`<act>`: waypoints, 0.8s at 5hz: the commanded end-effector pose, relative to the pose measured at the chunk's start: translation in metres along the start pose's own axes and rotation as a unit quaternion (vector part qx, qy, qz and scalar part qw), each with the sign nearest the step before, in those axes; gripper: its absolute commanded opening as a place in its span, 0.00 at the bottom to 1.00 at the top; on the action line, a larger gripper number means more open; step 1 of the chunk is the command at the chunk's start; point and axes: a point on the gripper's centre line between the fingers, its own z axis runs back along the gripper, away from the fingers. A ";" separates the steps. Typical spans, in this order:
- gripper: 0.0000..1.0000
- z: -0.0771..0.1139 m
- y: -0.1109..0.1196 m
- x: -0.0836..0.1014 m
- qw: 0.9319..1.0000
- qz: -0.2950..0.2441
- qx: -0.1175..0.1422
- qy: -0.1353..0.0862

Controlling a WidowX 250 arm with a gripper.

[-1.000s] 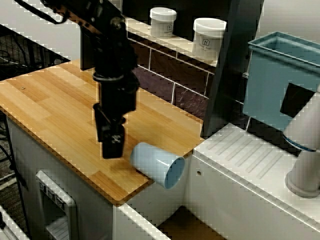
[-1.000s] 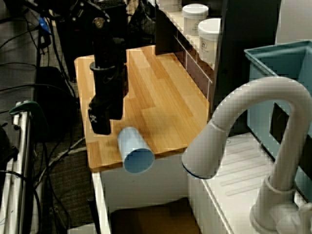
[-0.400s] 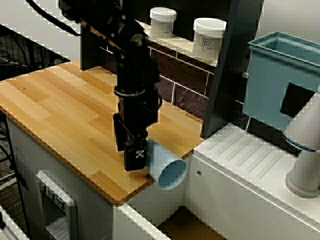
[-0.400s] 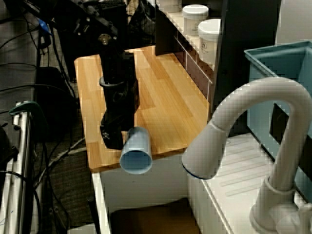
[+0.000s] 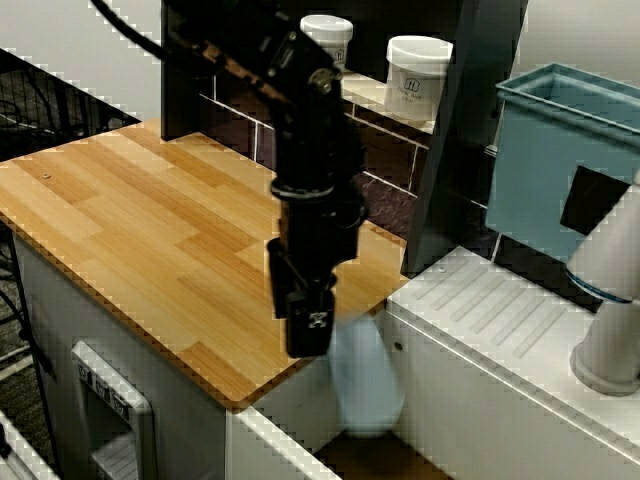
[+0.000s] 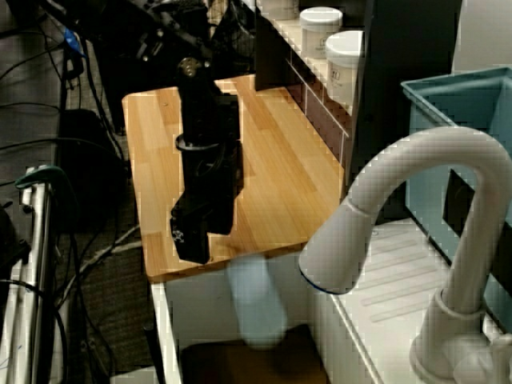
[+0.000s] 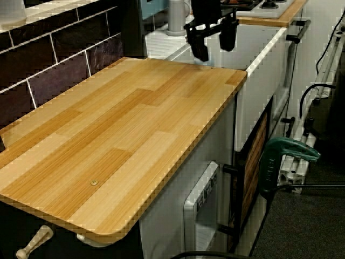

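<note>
Past the wooden counter (image 5: 150, 230), blurred blue cup (image 5: 365, 385) seems long-axis vertical; tool (image 7: 214, 42) spread, empty.

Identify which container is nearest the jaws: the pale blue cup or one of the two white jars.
The pale blue cup, a blurred shape off the edge of the wooden counter, beside the jaws. Both white jars stand on the back ledge.

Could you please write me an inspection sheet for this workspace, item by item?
Surface: wooden worktop, intact, no spills seen.
Handled things: pale blue cup, blurred, off the worktop, below its end edge.
Clutter: near jar and far jar, white, on the wall shelf.
Gripper: open, empty, above the worktop's end, apart from the cup.
Cables: black cables, near floor level.
Surroundings: white faucet, teal bin, ribbed drainboard.
</note>
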 end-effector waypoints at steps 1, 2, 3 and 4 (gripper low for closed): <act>1.00 0.016 -0.022 0.020 0.996 -0.078 -0.031 0.002; 1.00 0.028 -0.011 0.014 0.998 -0.055 -0.026 -0.006; 1.00 0.044 0.002 0.004 0.999 -0.027 -0.009 -0.019; 1.00 0.055 0.010 -0.007 1.000 -0.016 0.002 -0.018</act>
